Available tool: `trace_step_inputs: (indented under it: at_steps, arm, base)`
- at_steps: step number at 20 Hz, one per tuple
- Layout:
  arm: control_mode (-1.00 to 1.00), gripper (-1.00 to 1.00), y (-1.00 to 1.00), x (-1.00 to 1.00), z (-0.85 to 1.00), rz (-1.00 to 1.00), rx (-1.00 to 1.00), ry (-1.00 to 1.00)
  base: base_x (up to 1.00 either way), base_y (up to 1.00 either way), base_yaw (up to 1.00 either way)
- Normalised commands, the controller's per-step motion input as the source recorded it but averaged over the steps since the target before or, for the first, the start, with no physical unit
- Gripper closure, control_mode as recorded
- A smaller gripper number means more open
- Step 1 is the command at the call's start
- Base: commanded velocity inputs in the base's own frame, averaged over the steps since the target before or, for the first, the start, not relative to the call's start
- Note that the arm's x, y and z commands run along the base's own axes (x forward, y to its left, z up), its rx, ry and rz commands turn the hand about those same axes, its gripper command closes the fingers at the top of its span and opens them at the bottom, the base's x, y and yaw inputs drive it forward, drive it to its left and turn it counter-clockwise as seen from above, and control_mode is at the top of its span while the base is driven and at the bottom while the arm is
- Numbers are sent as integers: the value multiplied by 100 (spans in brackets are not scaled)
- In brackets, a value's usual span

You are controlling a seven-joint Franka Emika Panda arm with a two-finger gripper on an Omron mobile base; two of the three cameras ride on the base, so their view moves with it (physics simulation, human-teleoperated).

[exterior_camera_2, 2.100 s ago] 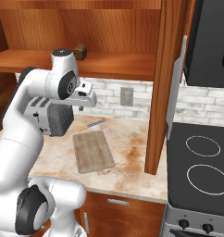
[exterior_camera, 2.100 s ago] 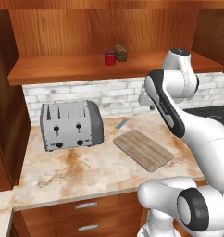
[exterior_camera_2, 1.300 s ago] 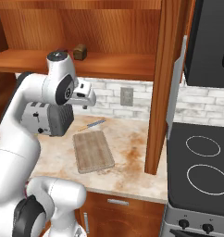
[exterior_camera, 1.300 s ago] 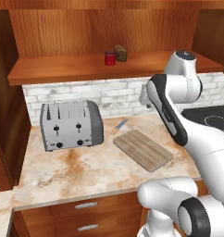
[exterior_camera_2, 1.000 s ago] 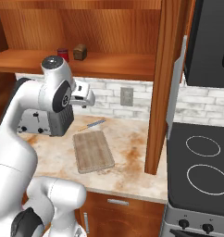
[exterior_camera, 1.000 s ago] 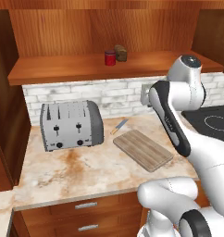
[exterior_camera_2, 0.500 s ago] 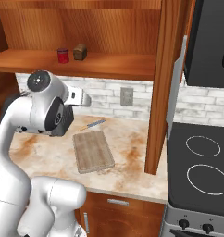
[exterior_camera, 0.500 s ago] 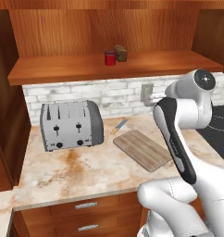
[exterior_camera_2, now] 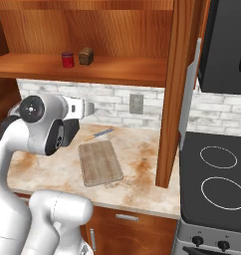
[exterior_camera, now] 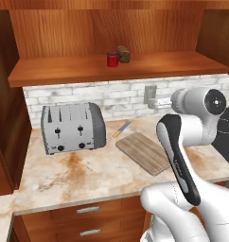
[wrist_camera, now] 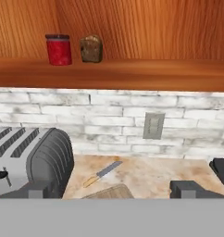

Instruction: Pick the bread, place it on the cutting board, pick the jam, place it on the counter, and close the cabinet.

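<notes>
The bread (exterior_camera: pixel 123 54), a small dark brown loaf, stands on the open cabinet's shelf (exterior_camera: pixel 149 66) right next to the red jam (exterior_camera: pixel 112 59) jar. In the hand view the jam (wrist_camera: pixel 58 49) is left of the bread (wrist_camera: pixel 91 48), both high above my fingertips (wrist_camera: pixel 190 189). My gripper (wrist_camera: pixel 114 190) is open with nothing between its fingers. It hangs in front of the brick backsplash, below the shelf and over the counter (exterior_camera: pixel 83 172). The cutting board (exterior_camera: pixel 144 152) lies bare on the counter, below my hand (exterior_camera_2: pixel 87 108). The cabinet door (exterior_camera_2: pixel 175 89) stands open.
A silver toaster (exterior_camera: pixel 74 127) sits on the left of the counter. A small knife (exterior_camera: pixel 122 128) lies between it and the board. A wall outlet (wrist_camera: pixel 153 126) is straight ahead. A black stove (exterior_camera_2: pixel 217 174) and a microwave (exterior_camera_2: pixel 227 45) are beyond the open door.
My arm has swung down and outward, bringing the hand lower in front of the backsplash. The gripper has stayed open. Bread, jam and board have not moved.
</notes>
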Motion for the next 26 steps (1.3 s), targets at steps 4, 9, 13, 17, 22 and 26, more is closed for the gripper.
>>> trace_step_inputs:
  at_steps: [4,9,13,17,22,26]
  arm:
    - [-100,-100,17,-8,33,0,0,-8]
    - [-100,-100,17,-18,38,0,0,-1]
    - [-100,-100,18,-24,39,0,0,0]
    - [-100,-100,18,-28,39,0,0,0]
    - [-100,-100,26,-27,35,0,0,0]
    - [-100,-100,30,-32,30,0,0,0]
  base:
    - [0,0,0]
    - [0,0,0]
    - [0,0,0]
    - [0,0,0]
    - [0,0,0]
    - [0,0,0]
